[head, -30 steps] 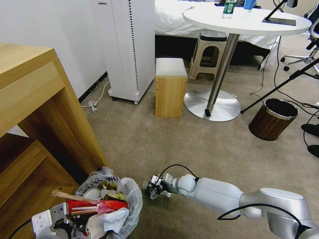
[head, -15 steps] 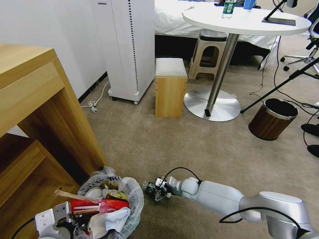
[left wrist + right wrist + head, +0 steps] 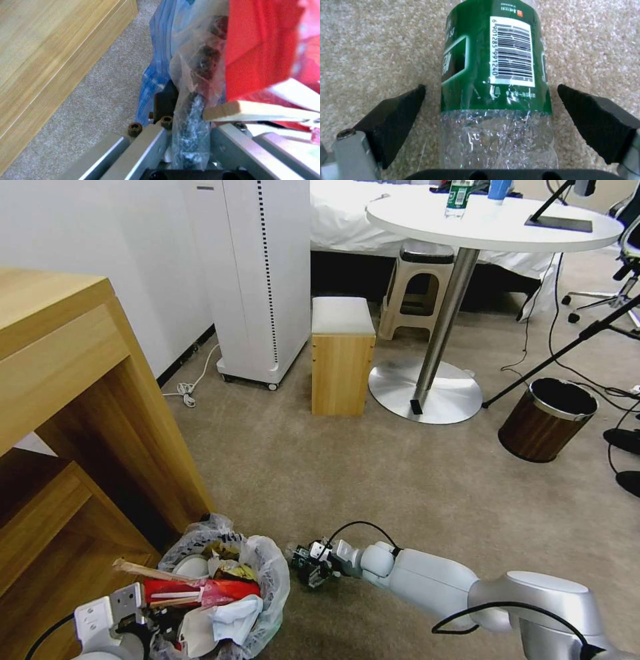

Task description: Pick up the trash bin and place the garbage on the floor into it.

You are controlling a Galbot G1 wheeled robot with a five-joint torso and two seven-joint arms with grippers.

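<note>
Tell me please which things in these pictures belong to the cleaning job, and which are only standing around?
Belong to the job:
trash bin, rim clamped by the left gripper
green-label bottle on the floor, between the open pads of the right gripper
garbage already in the bin

Only standing around:
wood-look bin
round table
wooden stool

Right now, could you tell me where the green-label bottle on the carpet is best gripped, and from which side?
Grip the green-label bottle across its labelled mid-body, coming down from above. It lies on its side on the carpet, so both round flanks are free. The right gripper already straddles it, fingers open and clear of either flank. The clear crinkled part looks softer, so the label band probably holds better.
</note>
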